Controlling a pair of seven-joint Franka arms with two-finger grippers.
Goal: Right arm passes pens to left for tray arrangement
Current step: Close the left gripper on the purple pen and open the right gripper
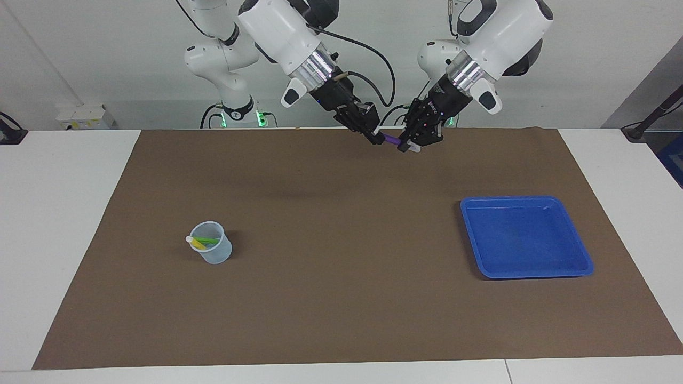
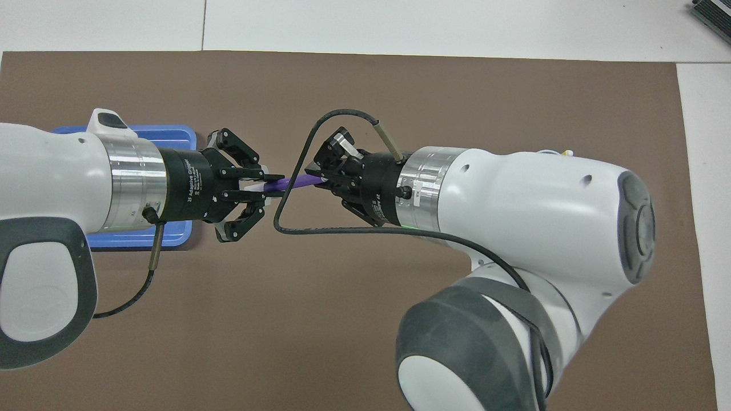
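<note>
The purple pen (image 1: 392,140) hangs in the air between my two grippers, high over the middle of the mat; it also shows in the overhead view (image 2: 292,182). My right gripper (image 1: 379,138) (image 2: 315,176) is shut on one end of it. My left gripper (image 1: 408,146) (image 2: 274,185) is shut on its pale whitish end. The green pen (image 1: 207,240) and the yellow pen (image 1: 196,244) stand in a small translucent cup (image 1: 214,248) toward the right arm's end. The blue tray (image 1: 525,237) (image 2: 165,137) lies empty toward the left arm's end.
A brown mat (image 1: 341,298) covers most of the white table. In the overhead view the right arm hides the cup almost wholly and the left arm covers most of the tray. A black cable (image 2: 297,228) loops above the right gripper.
</note>
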